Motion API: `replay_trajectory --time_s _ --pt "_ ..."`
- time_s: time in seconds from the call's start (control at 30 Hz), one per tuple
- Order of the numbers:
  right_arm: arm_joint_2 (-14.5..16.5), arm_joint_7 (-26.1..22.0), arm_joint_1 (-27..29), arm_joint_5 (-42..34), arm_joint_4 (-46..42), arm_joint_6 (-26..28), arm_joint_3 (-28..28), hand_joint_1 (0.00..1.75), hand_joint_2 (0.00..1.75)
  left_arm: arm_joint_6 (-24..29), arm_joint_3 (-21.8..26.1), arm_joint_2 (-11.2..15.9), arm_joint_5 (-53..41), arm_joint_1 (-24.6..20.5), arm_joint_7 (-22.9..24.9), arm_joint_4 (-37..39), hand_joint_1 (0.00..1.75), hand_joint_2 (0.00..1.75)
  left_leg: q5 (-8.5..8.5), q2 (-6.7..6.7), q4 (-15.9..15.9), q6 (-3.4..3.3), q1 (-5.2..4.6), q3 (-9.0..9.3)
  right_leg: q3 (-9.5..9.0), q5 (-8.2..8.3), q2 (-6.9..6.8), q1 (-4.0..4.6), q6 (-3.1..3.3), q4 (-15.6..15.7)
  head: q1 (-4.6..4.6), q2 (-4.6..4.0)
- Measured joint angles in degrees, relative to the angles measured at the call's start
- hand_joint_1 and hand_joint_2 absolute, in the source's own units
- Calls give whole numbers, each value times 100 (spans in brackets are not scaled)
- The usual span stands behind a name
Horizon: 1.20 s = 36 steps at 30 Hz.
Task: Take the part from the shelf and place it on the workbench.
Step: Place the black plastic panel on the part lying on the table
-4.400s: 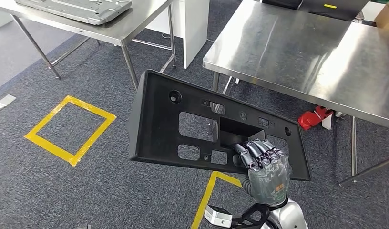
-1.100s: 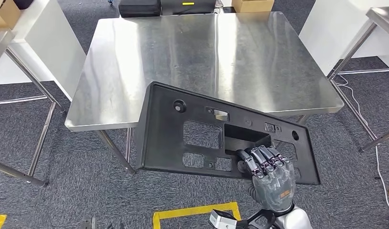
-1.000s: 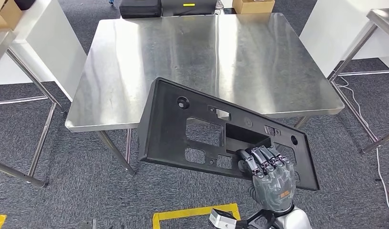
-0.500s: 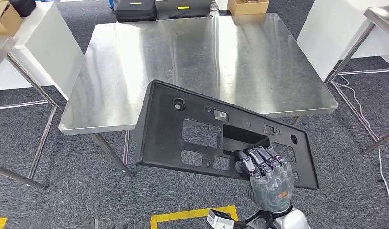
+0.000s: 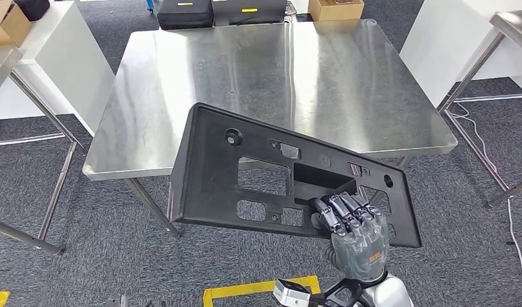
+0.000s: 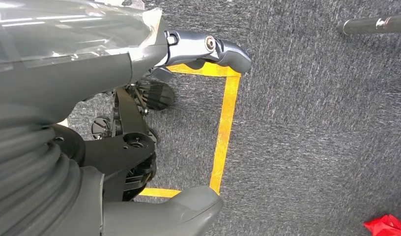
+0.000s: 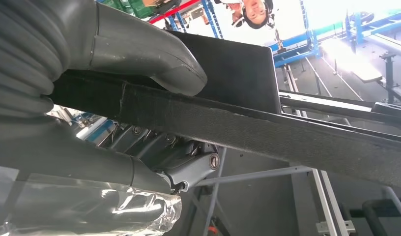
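A black case point(image 5: 185, 13) and a cardboard box point(image 5: 336, 9) are sitting on the floor beyond the far edge of the steel surface point(image 5: 201, 77), and white panels are flanking it on both sides. Yellow tape point(image 5: 258, 291) is marking the grey carpet near the robot's feet. The right robot hand point(image 5: 351, 224) is gripping the black part point(image 5: 245, 166) by its near edge, fingers curled over it, holding it tilted in the air above the surface's near edge. The left robot hand point(image 6: 208, 46) is hanging over the carpet, holding nothing, fingers apart. Compared with half a second ago, the part is sitting slightly further left in the head view.
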<state>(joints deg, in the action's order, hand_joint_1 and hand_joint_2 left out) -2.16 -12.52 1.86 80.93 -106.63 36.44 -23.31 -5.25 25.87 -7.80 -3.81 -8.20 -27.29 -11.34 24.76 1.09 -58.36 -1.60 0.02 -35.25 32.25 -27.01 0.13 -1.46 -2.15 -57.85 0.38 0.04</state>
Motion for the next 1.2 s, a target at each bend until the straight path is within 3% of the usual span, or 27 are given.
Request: replay_trajectory --time_s 0.13,0.23,0.27,0.33,0.4,0.43,0.47,0.53,0.6,0.73,0.8,0.87,0.9,0.93,0.97,1.03,1.07,1.1,1.2 --pt "-1 -1 -71 -39 41 0 -37 175 175 -2 1 19 1 9 -1 0 0 175 35 0 -48 -62 -13 -25 -11 -1 0 -16 -28 18 -2 0" --pt "-2 -6 -103 -43 50 0 -46 175 175 -2 1 13 1 12 -4 0 0 175 -18 -19 86 -149 20 72 22 -73 -5 23 -67 -73 -1 0" --pt "-3 -8 -116 -45 54 0 -49 175 175 -2 1 11 1 14 -5 0 0 175 -42 -32 140 -179 40 113 122 -183 -7 35 -54 -291 6 0" --pt "-13 -9 -131 -50 68 0 -54 175 175 -2 2 14 2 17 -5 0 0 175 -51 -50 173 -208 54 139 487 -491 -6 25 -12 -1018 16 0" --pt "-27 -9 -126 -51 91 0 -57 175 175 -2 3 15 3 21 -5 0 0 175 -44 -52 169 -202 50 136 777 -638 -7 14 -45 -1536 19 0" --pt "-34 -9 -123 -51 101 0 -60 175 175 -2 3 14 3 23 -5 0 0 175 -39 -49 166 -194 51 138 769 -580 -8 7 -90 -1494 20 0" --pt "-39 -9 -124 -55 108 0 -63 175 175 -2 3 11 3 25 -5 0 0 175 -31 -44 160 -180 55 144 632 -436 -9 -8 -147 -1204 21 0" --pt "-46 -26 -140 -87 119 0 -73 175 175 2 4 11 8 27 -5 0 0 175 3 -33 124 -122 48 151 221 -107 -14 -32 -215 -367 24 0" --pt "-51 -57 -163 -134 135 0 -82 175 175 14 11 19 15 27 -3 0 0 175 45 -30 83 -46 26 149 9 39 -9 -13 -148 45 20 0" --pt "-48 -121 -192 -206 179 0 -87 175 175 46 24 32 19 29 3 0 0 175 133 -48 -27 65 60 108 -20 56 0 -17 55 47 10 0" --pt "-39 -179 -214 -236 196 0 -86 175 175 49 26 38 17 29 5 0 0 175 422 -73 -543 118 80 -136 -41 50 -5 -32 127 56 1 0" --pt "-28 -245 -229 -258 223 0 -85 175 175 50 27 39 16 32 11 0 0 175 762 -84 -1336 151 81 -550 -47 33 -10 -19 160 54 -5 0" --pt "-23 -273 -230 -266 239 0 -84 175 175 51 27 41 15 34 15 0 0 175 816 -85 -1589 157 82 -701 -51 27 -10 -14 167 52 -6 0" --pt "-18 -298 -230 -271 256 0 -83 175 175 52 27 44 15 35 20 0 0 175 748 -86 -1616 154 82 -743 -60 19 -9 -14 174 52 -6 0" --pt "-11 -319 -230 -275 267 0 -80 175 175 52 27 50 13 34 25 0 0 175 580 -88 -1409 143 84 -664 -77 8 -5 -16 176 51 -5 0" --pt "9 -361 -231 -282 280 0 -72 175 175 52 27 59 4 28 40 0 0 175 176 -92 -618 114 87 -290 -121 -26 3 -10 156 50 -8 0" --pt "23 -382 -232 -285 282 0 -61 175 175 52 27 61 -4 24 50 0 0 175 60 -91 -290 99 82 -128 -134 -48 7 8 130 49 -8 0" --pt "36 -399 -233 -287 284 0 -49 175 175 52 27 61 -12 20 60 0 0 175 16 -88 -92 82 72 -30 -139 -67 10 28 102 51 -7 0" --pt "74 -440 -236 -287 285 0 -7 175 175 52 24 56 -28 14 81 0 0 175 42 -77 2 -11 32 20 -141 -106 7 57 4 73 -2 0"
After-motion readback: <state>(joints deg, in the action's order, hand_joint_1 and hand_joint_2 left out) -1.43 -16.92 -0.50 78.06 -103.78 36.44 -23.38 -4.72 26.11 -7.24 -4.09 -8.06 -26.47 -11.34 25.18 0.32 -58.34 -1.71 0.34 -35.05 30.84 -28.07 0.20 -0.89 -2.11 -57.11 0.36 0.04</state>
